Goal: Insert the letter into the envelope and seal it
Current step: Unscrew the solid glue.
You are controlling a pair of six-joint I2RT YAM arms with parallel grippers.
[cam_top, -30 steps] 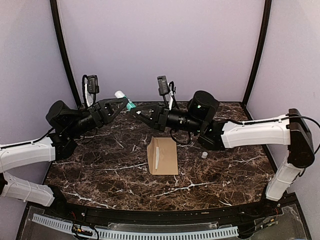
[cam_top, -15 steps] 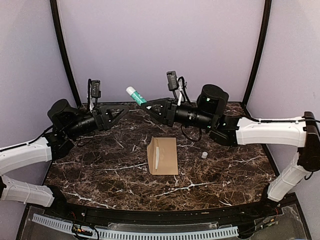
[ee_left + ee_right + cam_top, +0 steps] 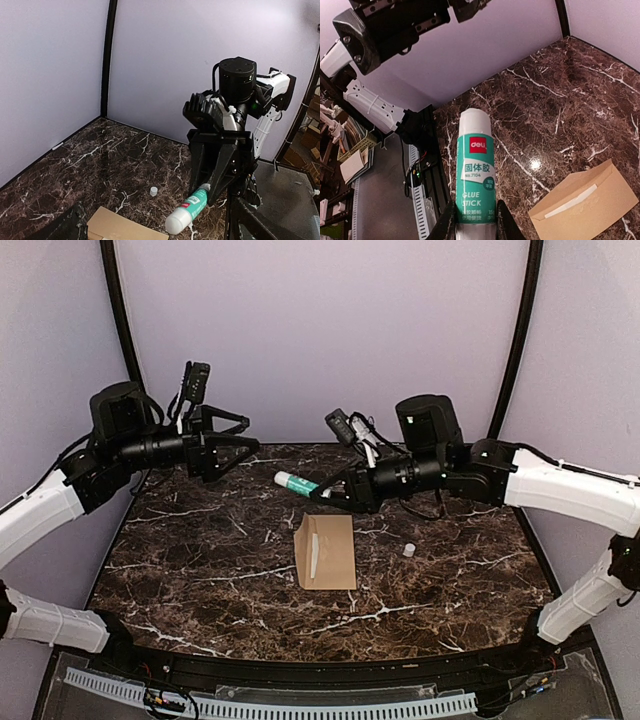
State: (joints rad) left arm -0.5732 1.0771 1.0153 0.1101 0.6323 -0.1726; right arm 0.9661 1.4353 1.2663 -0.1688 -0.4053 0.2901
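Note:
The tan envelope lies flat in the middle of the table, with a thin white strip along its face. The letter is hidden from view. My right gripper is shut on the base of a green and white glue stick. It holds the stick in the air just behind the envelope, its white end pointing left. In the right wrist view the stick stands between my fingers, with the envelope below right. My left gripper hangs open and empty at the back left, apart from the stick.
A small white cap stands on the dark marble table to the right of the envelope. The left wrist view shows the same cap beyond the envelope's corner. Purple walls close in the back and sides.
My left gripper opened, let go of the glue stick and stayed about where it was. My right gripper kept the stick and lowered it towards the envelope.

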